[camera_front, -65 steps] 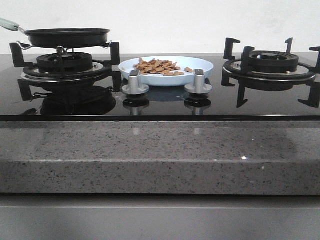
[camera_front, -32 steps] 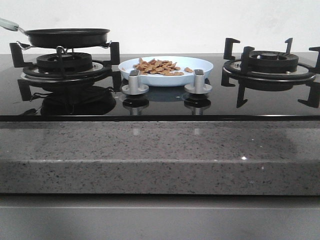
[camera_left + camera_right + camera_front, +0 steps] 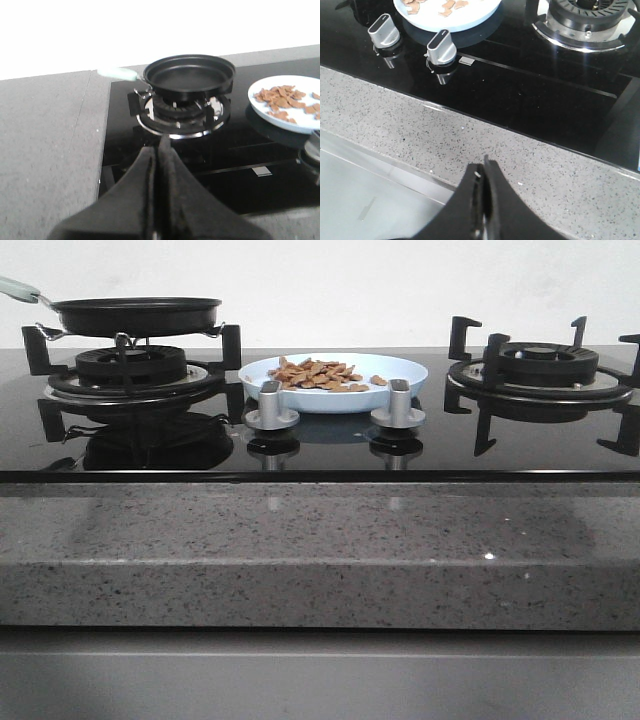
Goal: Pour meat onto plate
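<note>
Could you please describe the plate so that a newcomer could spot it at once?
On the black glass hob, look between the two burners, just behind the two silver knobs. The plate is the only pale blue-white dish there, heaped with brown meat.

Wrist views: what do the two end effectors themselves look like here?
Only the fingers show. The left end effector has two matte black fingers, broad at the base and tapering to a narrow tip, with a thin seam between them. The right end effector looks the same: black, wedge-shaped, pointed. No cables, markings or labels are visible on either. Neither arm appears in the front view.
</note>
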Controlling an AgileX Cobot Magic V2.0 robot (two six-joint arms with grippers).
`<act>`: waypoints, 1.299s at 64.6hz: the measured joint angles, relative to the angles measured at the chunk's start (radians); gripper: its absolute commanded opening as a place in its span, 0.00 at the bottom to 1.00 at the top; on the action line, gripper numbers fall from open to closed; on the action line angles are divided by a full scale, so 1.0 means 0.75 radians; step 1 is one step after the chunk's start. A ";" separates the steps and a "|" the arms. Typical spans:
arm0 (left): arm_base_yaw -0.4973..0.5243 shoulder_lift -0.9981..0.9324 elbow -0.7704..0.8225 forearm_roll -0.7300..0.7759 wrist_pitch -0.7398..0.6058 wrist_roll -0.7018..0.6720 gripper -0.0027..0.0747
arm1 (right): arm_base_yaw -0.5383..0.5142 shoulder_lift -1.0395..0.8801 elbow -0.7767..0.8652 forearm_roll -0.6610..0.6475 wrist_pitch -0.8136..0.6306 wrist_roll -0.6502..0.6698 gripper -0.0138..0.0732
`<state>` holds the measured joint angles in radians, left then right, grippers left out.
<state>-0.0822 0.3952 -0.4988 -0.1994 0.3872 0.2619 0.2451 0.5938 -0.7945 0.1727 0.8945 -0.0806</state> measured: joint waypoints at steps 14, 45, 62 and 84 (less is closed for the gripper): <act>0.000 -0.281 0.240 -0.059 -0.051 -0.013 0.01 | 0.000 0.000 0.000 0.000 0.000 0.000 0.08; 0.000 -0.531 0.636 0.193 -0.373 -0.365 0.01 | 0.000 0.000 0.000 -0.002 0.000 0.000 0.08; 0.000 -0.531 0.670 0.180 -0.486 -0.374 0.01 | 0.000 0.000 0.000 -0.002 0.003 0.000 0.08; 0.000 -0.531 0.670 0.182 -0.506 -0.374 0.01 | 0.000 0.000 0.000 -0.002 0.003 0.000 0.08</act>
<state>-0.0822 -0.0029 0.0034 -0.0627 0.0076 -0.0184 0.2451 0.5938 -0.7945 0.1710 0.8970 -0.0806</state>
